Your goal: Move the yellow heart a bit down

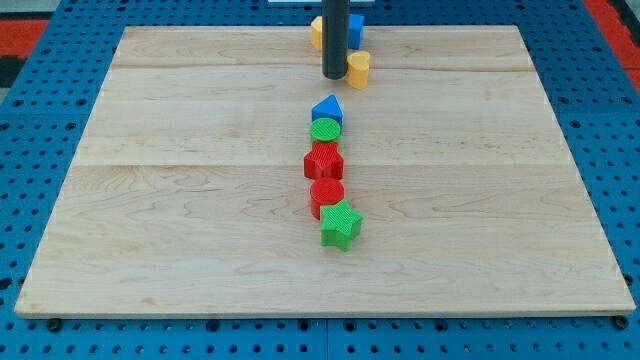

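Yellow heart (358,68) is sitting near the top of the wooden counter (180,200), a little right of centre, and my tip (335,76) is resting just beside it on its left, so close that touching or a hair apart cannot be told. There is no pincer on this arm (only the dark rod), so nothing is being held.

Behind the rod, at the top edge, another yellow block (316,32) is peeking out on the left and a blue block (355,28) on the right; their shapes are mostly hidden.

Below the heart, well apart from it, a column of five blocks is running down the middle, each touching the next: a blue triangle block (327,110), a green round block (326,130), a red star-like block (324,161), a red round block (327,193) and a green star (341,225) at the bottom.
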`<control>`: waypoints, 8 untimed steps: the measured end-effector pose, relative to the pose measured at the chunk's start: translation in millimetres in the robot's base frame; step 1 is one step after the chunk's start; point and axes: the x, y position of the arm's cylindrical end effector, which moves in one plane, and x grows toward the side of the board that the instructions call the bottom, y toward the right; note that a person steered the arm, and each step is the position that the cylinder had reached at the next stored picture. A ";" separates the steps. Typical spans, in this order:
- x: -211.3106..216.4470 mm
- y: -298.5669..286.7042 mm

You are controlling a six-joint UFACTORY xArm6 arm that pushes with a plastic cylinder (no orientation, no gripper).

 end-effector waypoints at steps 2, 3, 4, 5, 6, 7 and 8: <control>-6.7 -19.8; -25.4 -20.8; -42.0 -18.5; -42.0 17.9; -40.6 39.5; -21.4 43.1; -7.0 43.1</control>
